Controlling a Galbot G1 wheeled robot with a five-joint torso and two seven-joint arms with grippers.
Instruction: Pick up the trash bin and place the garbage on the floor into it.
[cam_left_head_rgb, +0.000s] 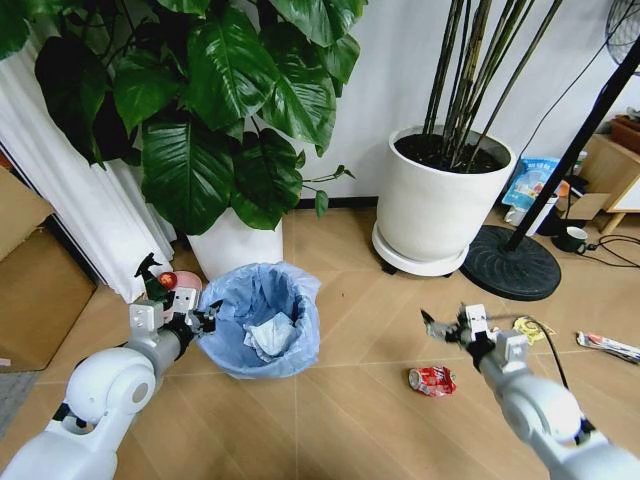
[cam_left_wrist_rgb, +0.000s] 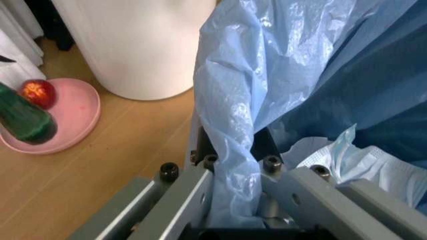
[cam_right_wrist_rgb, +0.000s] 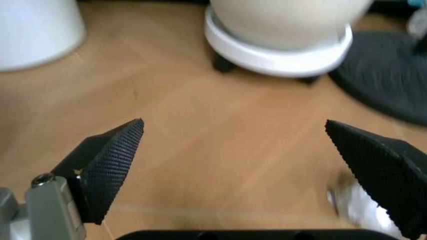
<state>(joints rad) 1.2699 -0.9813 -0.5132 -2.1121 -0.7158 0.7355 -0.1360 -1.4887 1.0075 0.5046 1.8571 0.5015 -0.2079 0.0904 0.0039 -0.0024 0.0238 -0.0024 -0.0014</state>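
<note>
Jaws of the left gripper (cam_left_head_rgb: 207, 322) are clamped on the trash bin (cam_left_head_rgb: 262, 318) liner; the right gripper (cam_left_head_rgb: 437, 327) is spread wide, empty, above bare floor. A red can (cam_left_head_rgb: 432, 380) lies just beside it. The bin is flanked by a white plant pot (cam_left_head_rgb: 236, 243) and pink plate (cam_left_wrist_rgb: 75, 117).

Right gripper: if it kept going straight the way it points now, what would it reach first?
Probably bare floor. The right gripper, jaws wide open, points down at wood planks short of the white plant pot on its wheeled base. Nothing lies between its fingertips, though depth is hard to judge. The red can sits off that line.
</note>
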